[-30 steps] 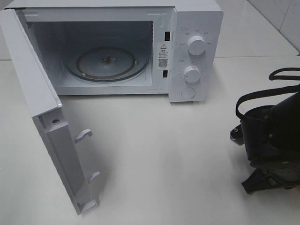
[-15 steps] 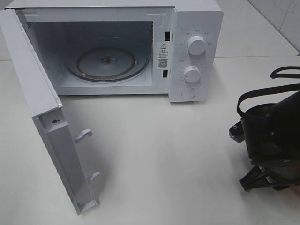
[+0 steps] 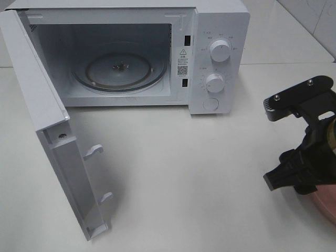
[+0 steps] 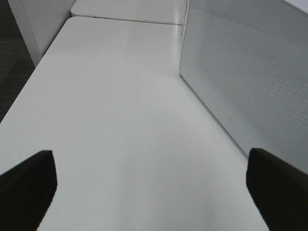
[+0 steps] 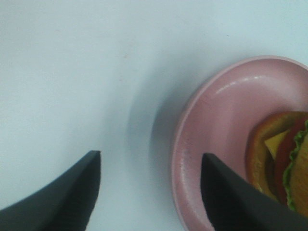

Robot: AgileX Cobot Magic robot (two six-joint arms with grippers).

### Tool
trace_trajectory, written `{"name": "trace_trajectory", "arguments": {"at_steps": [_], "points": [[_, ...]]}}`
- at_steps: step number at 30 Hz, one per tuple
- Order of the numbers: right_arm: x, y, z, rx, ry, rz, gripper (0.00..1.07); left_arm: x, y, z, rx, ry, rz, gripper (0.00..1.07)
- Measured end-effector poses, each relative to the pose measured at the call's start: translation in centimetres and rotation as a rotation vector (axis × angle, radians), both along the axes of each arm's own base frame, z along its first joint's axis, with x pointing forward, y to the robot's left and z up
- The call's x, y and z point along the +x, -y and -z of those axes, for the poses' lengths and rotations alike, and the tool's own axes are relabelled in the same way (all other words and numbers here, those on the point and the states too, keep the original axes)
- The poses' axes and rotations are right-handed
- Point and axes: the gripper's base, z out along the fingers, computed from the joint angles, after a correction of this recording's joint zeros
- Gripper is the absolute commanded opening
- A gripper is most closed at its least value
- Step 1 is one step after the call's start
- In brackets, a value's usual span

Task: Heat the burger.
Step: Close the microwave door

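R hand (image 5: 149,192) opened, burger (image 5: 281,161) beside it on plate (image 5: 216,144).

The microwave (image 3: 126,52) cavity stands open and unblocked, but its swung-out door (image 3: 58,152) walls the table's (image 3: 184,173) left side.

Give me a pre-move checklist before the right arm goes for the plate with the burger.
1. Microwave door open: ok, swung wide to the left.
2. Turntable free to receive the plate: ok, nothing on it.
3. Right gripper open: ok, fingers spread, nothing between them.
4. Right gripper lined up on the pink plate: not ok, one finger sits over the rim, the other over bare table.
5. Burger seated on the plate: ok, though only its edge shows.
6. Left gripper out of the way: ok, open over bare table beside the door.
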Motion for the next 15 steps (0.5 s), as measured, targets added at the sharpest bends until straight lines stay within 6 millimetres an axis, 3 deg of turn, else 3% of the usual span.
{"name": "trace_trajectory", "arguments": {"at_steps": [5,15], "points": [[-1.2,0.0,-1.7,0.109,0.011,-0.066,0.8,0.0,0.0,0.0,0.0,0.0,0.0,1.0],[-4.1,0.4,-4.1,0.249,-0.026,-0.21,0.78,0.0,0.0,0.0,0.0,0.0,0.0,1.0]]}}
